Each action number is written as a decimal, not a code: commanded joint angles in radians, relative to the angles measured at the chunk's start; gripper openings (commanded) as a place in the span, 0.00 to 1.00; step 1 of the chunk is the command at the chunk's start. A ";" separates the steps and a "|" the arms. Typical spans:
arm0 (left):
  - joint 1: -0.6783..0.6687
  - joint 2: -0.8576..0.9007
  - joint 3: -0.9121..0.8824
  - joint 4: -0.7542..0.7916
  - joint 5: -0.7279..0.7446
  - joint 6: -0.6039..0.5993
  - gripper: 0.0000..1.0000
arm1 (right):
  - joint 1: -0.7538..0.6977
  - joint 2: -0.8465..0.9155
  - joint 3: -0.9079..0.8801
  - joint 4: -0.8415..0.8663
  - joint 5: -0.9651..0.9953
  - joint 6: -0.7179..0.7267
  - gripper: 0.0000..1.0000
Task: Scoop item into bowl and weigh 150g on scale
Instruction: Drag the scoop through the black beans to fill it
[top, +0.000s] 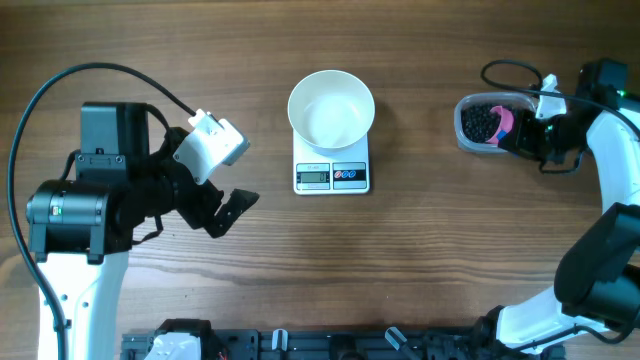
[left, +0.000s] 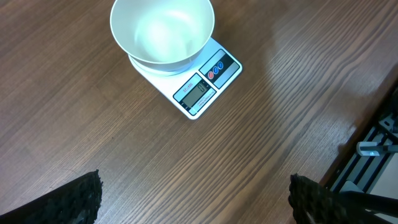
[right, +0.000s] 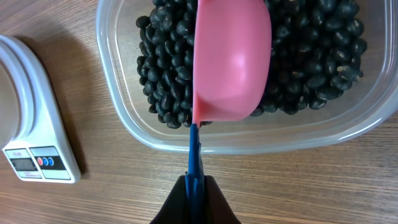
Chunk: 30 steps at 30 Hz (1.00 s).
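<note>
The white bowl stands empty on the white scale at the table's middle. Black beans fill a clear plastic tub at the right. My right gripper is shut on the blue handle of a pink scoop, whose cup hangs over the beans, its pink outside toward the wrist camera. My left gripper is open over bare wood, left of the scale, holding nothing.
A black rail with fixtures runs along the table's front edge. The right arm's white links curve along the table's right side. The left arm's black body sits at the left, with a cable looping above it.
</note>
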 joint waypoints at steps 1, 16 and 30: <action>0.006 0.004 0.019 -0.001 0.008 0.012 1.00 | -0.016 0.039 -0.006 -0.027 -0.079 0.011 0.04; 0.006 0.004 0.019 -0.001 0.008 0.012 1.00 | -0.097 0.042 -0.007 0.021 -0.225 0.027 0.04; 0.006 0.004 0.019 -0.001 0.008 0.012 1.00 | -0.097 0.087 -0.026 0.006 -0.248 0.029 0.04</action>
